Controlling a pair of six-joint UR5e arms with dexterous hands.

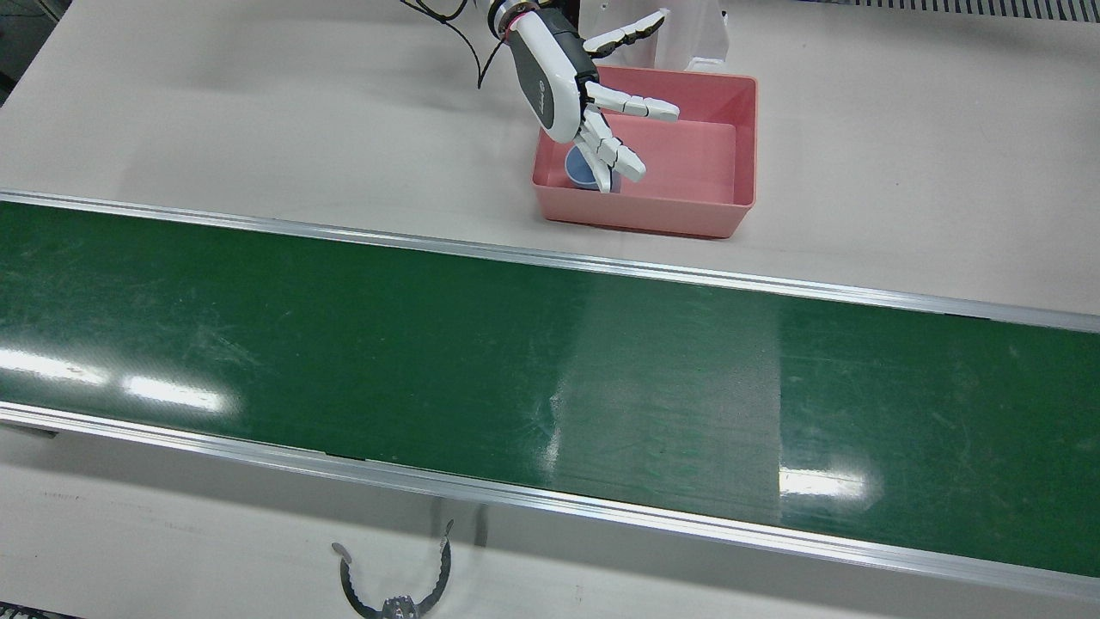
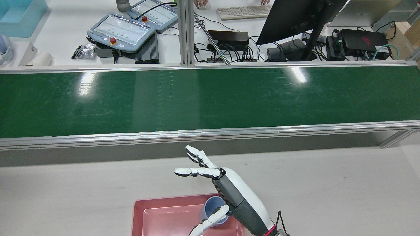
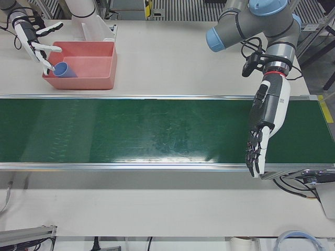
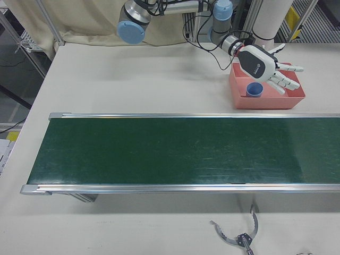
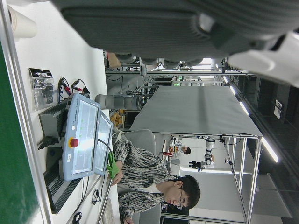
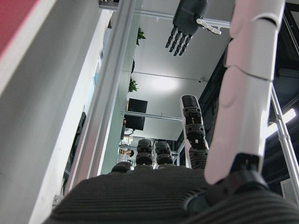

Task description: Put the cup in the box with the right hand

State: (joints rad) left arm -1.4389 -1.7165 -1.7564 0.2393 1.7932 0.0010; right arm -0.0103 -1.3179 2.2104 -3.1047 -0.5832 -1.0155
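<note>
The blue cup [image 1: 583, 168] lies inside the pink box [image 1: 746, 137], in the corner nearest my right arm and the belt. It also shows in the rear view [image 2: 212, 207], the left-front view [image 3: 62, 69] and the right-front view [image 4: 254, 89]. My right hand [image 1: 576, 82] hovers over that corner with fingers spread, at the cup's rim; it shows in the rear view [image 2: 226, 193] and right-front view [image 4: 265, 66] too. My left hand [image 3: 264, 128] hangs open over the far end of the green belt, holding nothing.
The green conveyor belt [image 1: 550, 370] with metal rails runs across the table in front of the box. A metal claw-like part [image 1: 391, 593] lies on the operators' side. Monitors, pendants [image 2: 121, 32] and cables sit beyond the belt.
</note>
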